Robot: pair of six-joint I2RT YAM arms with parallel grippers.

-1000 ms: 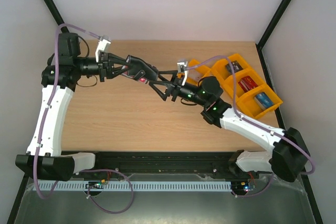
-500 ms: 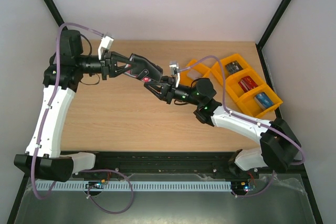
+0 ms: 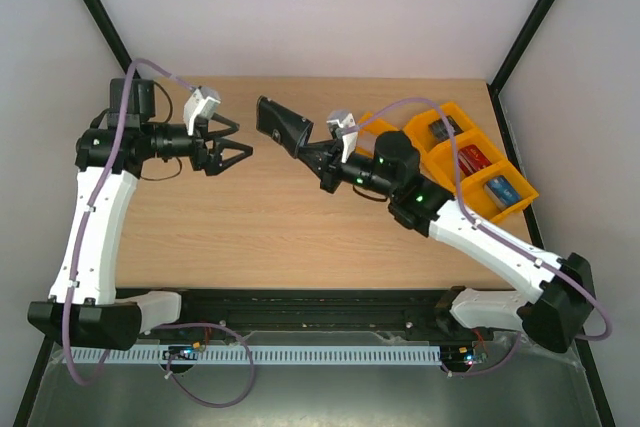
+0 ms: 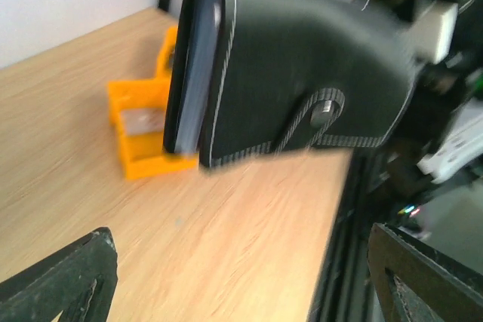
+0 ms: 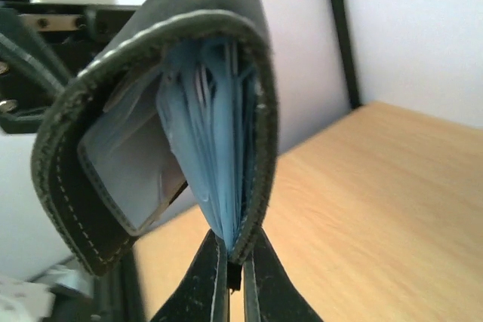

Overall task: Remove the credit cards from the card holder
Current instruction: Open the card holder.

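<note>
The card holder [image 3: 283, 127], a black folding wallet, hangs in the air over the middle of the table. My right gripper [image 3: 314, 154] is shut on its lower edge. In the right wrist view the card holder [image 5: 83, 164] gapes above the pinching fingers [image 5: 260, 280], showing pale blue-grey pockets [image 5: 215, 141]; no card shows inside. My left gripper [image 3: 236, 146] stands open a short way left of the holder, touching nothing. The left wrist view shows the card holder [image 4: 302, 65] with its closing tab [image 4: 323, 111] ahead of the left gripper [image 4: 241, 292]. A red credit card [image 3: 470, 159] lies in the orange tray.
An orange tray [image 3: 436, 151] with three compartments stands at the right back, with small cards in each. A smaller orange tray [image 3: 368, 125] sits behind the right arm, also seen as an orange tray [image 4: 143, 141] in the left wrist view. Black frame posts edge the table.
My left gripper let go of the card holder, opened and drew back to the left. My right gripper shut on the holder's edge and swung it up and rightward.
</note>
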